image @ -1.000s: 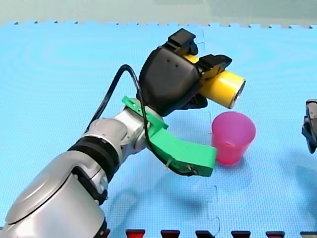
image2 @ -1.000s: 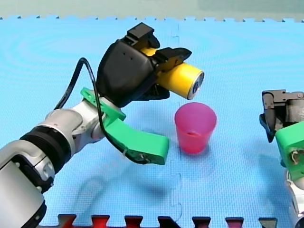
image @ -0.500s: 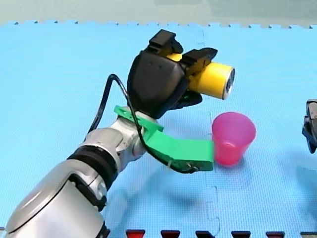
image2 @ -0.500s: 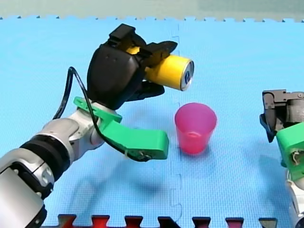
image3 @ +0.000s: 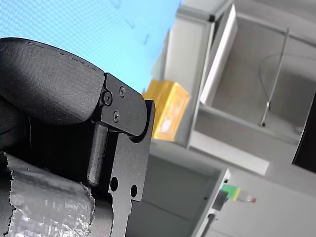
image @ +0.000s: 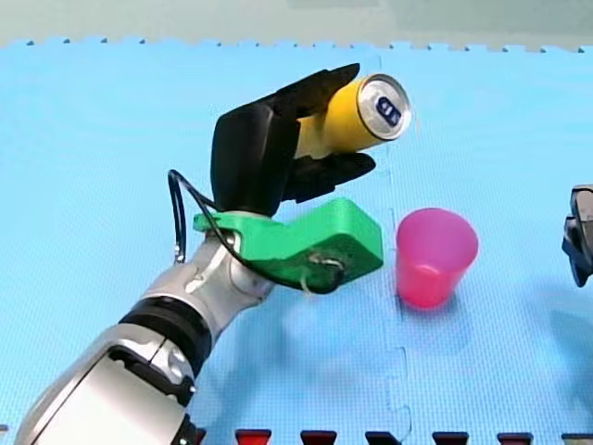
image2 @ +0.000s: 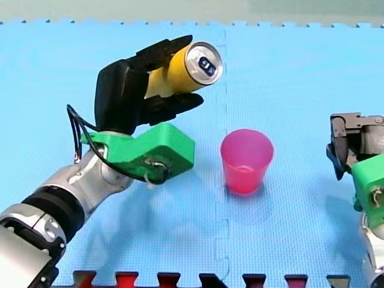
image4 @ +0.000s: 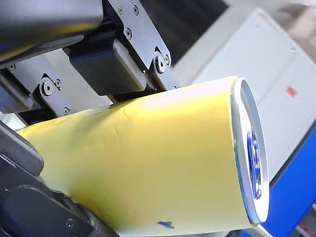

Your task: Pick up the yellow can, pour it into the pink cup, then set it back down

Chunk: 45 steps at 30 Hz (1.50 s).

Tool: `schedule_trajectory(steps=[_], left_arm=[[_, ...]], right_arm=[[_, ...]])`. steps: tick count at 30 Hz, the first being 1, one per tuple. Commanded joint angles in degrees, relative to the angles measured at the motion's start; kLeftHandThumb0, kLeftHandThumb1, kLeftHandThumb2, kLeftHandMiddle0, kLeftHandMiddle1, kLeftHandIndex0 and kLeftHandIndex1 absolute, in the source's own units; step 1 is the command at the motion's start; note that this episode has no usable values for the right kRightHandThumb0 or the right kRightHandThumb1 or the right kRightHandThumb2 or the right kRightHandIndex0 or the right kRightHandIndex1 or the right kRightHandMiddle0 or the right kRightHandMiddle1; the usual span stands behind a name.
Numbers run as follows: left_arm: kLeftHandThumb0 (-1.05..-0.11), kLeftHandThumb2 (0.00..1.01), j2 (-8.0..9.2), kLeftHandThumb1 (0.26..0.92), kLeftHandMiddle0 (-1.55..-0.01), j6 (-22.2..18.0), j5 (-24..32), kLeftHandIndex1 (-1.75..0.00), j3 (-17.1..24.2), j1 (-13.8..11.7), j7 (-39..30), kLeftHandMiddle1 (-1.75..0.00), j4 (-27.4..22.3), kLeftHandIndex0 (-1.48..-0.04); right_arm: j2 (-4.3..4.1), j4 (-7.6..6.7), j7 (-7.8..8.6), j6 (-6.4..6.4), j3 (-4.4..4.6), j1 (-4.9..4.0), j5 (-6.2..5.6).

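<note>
The yellow can [image2: 179, 73] is held up in the air, tilted, with its shiny round top turned up. It is clamped by the left hand [image2: 135, 90]. The can is kept left of the pink cup [image2: 246, 161], not touching it. The smooth cup stands upright on the bumpy blue foam mat [image2: 288, 72], just beside a seam [image2: 227, 204], with bare mat all around. The mat's far edge is toothed. The right hand [image2: 351, 144] is seen at the right side; open or shut cannot be told.

Bright even light; faint soft shadows on mat [image: 93, 185].

Glossy metal can [image2: 173, 73], textured foam mat [image2: 288, 78]
</note>
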<state>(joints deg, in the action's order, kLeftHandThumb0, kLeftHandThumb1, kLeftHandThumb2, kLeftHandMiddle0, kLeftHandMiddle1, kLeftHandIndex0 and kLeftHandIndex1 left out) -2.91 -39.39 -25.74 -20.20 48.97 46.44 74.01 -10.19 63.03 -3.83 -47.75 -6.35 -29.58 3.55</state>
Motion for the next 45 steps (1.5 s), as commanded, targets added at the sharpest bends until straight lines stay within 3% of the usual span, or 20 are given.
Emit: schedule_trajectory(steps=[1, 5, 10, 17, 31, 39, 45], left_arm=[[-0.441, 0.00, -0.06, 0.796, -1.28, -5.50, 9.03, -0.01, 7.66, -2.07, -9.26, -0.05, -2.08, -1.20], [-0.427, 0.00, -2.68, 0.805, -1.31, -7.77, 25.65, 0.00, 17.59, -3.91, -32.15, -0.05, -3.85, -1.20], [-0.414, 0.00, -3.29, 0.810, -1.33, -5.97, 32.36, 0.00, 21.55, -5.12, -40.96, -0.04, -5.57, -1.20], [-0.402, 0.00, -2.84, 0.810, -1.34, -1.97, 35.26, 0.00, 23.22, -7.20, -44.36, -0.03, -8.35, -1.20], [-0.380, 0.00, -1.98, 0.816, -1.36, 1.43, 37.87, 0.00, 27.56, -12.57, -52.66, -0.02, -13.06, -1.20], [-0.369, 0.00, -2.68, 0.822, -1.36, 3.46, 35.83, 0.00, 29.32, -15.53, -49.56, -0.01, -14.55, -1.20], [-0.363, 0.00, -2.33, 0.824, -1.36, 2.24, 34.61, 0.00, 29.69, -18.92, -49.75, -0.01, -16.00, -1.20]], right_arm=[[-0.80, 0.40, 0.36, 0.43, -0.53, -0.35, -0.56], [-0.86, 0.59, 0.32, 0.57, -0.58, -0.50, -0.47], [-0.98, 0.87, 0.42, 0.70, -0.61, -0.77, -0.44], [-1.06, 1.00, 0.38, 0.90, -0.49, -0.96, -0.19], [-1.15, 1.10, 0.42, 0.73, -0.29, -0.88, 0.10], [-1.14, 0.69, 0.11, 1.22, -0.14, -0.68, 0.32], [-1.03, -0.09, 0.07, 1.56, -0.15, -0.20, 0.21]])
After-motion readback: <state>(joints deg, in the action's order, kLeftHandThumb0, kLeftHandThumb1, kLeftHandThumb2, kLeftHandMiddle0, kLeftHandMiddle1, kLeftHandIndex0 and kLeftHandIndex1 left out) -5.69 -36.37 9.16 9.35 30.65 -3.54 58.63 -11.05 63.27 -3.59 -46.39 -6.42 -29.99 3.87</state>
